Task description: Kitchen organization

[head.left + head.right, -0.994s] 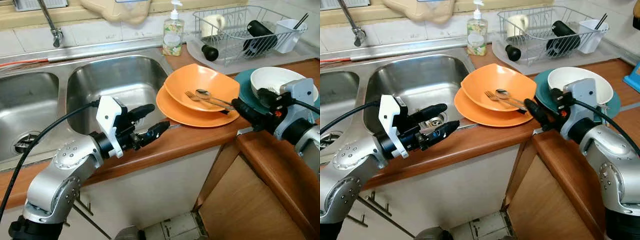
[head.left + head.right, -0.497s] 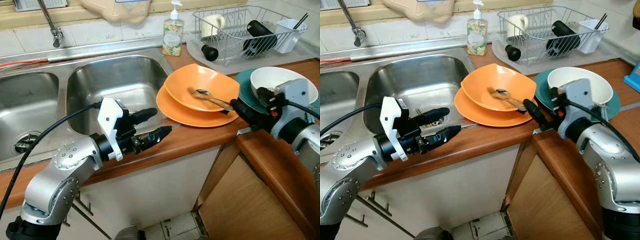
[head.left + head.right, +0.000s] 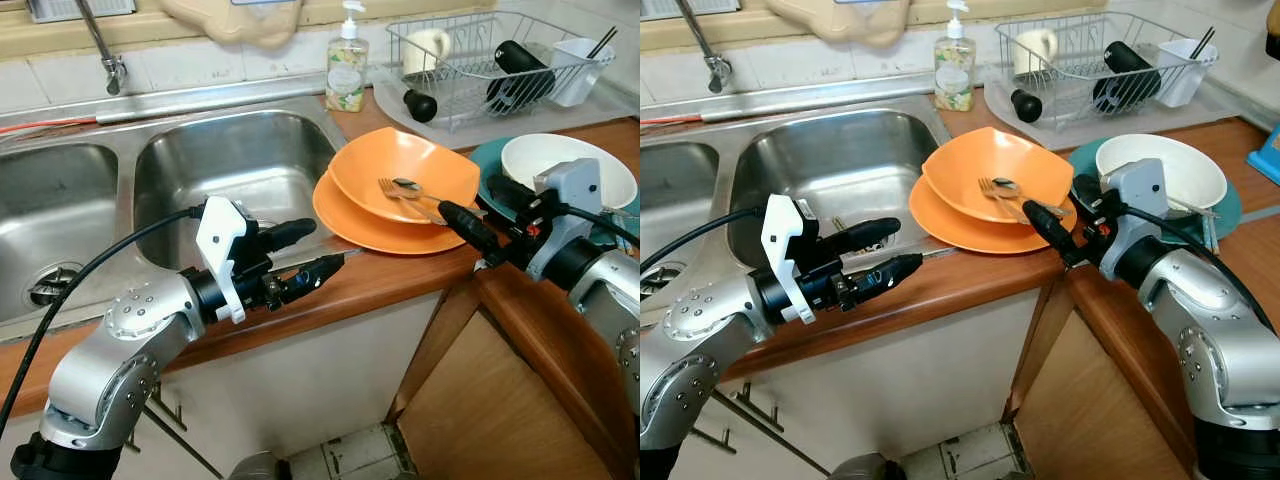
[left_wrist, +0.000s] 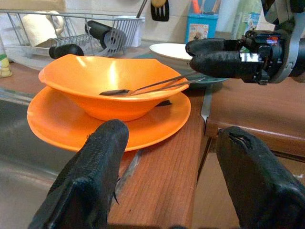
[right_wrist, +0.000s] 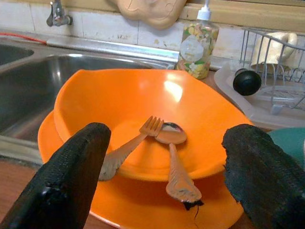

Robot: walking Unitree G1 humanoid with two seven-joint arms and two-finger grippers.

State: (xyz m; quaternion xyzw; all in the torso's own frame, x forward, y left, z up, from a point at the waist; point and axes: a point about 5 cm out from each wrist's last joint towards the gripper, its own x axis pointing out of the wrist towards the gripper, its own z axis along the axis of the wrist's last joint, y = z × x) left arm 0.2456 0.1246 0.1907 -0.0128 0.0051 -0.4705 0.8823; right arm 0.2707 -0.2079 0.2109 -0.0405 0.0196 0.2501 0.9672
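An orange bowl [image 3: 405, 170] sits on an orange plate [image 3: 355, 225] on the wooden counter, right of the sink. A fork [image 5: 131, 145] and a spoon [image 5: 174, 157] lie inside the bowl, handles toward my right gripper. My right gripper [image 3: 468, 197] is open at the bowl's right rim, one finger low by the plate edge, nothing between its fingers. My left gripper [image 3: 310, 250] is open and hovers over the counter's front edge, left of the plate, pointing at the bowl [image 4: 86, 81].
A white bowl [image 3: 560, 160] rests on a teal plate [image 3: 490, 160] behind my right wrist. A dish rack [image 3: 480, 60] with a mug and utensils stands at the back, a soap bottle [image 3: 346, 65] beside it. The double sink [image 3: 230, 170] and faucet [image 3: 100, 45] lie left.
My right gripper has reached left toward the orange bowl and its fingers have stayed open. The fork and spoon shifted briefly in the bowl. The left gripper barely moved.
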